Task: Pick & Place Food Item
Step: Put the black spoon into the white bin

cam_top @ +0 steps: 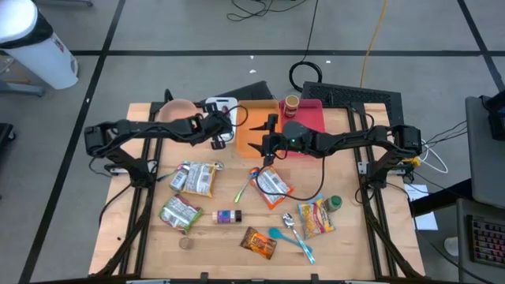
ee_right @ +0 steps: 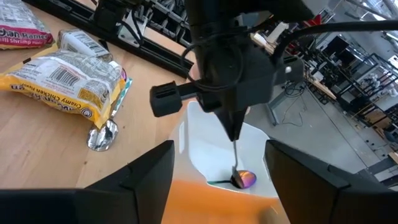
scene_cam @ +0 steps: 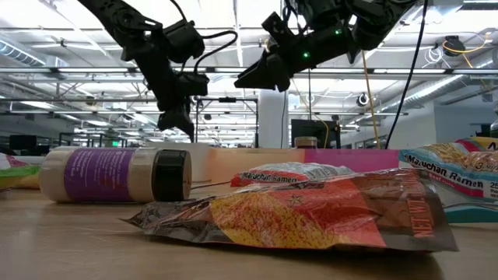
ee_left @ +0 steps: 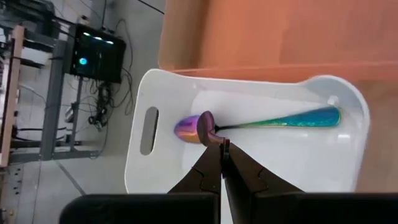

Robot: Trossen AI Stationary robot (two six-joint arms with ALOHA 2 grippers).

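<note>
The left tool (ee_left: 222,163) hangs over the white tray (ee_left: 155,168) at the far side of the bench (cam_top: 150,237), its fingers pressed together on the handle of a spoon that hangs bowl down over another iridescent spoon. The other spoon lies in the tray, handle pointing toward the near edge of the bench. The right tool (cam_top: 267,146) hovers near the orange tray with its fingers spread and nothing between them.

The held spoon looks like a stiff, light, polished piece, so it should lift without bending, but the glossy finish is probably slippery, and a pinch this far from the bowl leaves the bowl end free to swing or pivot.

The food itself sits further toward the near edge: ramen packets (cam_top: 273,186) and snack bags (crinkly film, soft contents) scattered among a blue spoon (cam_top: 286,237) and a small bottle (cam_top: 226,216). Those packs should be light and yielding; the noodle blocks inside are likely brittle, so a grasp across a flat sealed edge or the narrow width seems safer than squeezing the middle.
</note>
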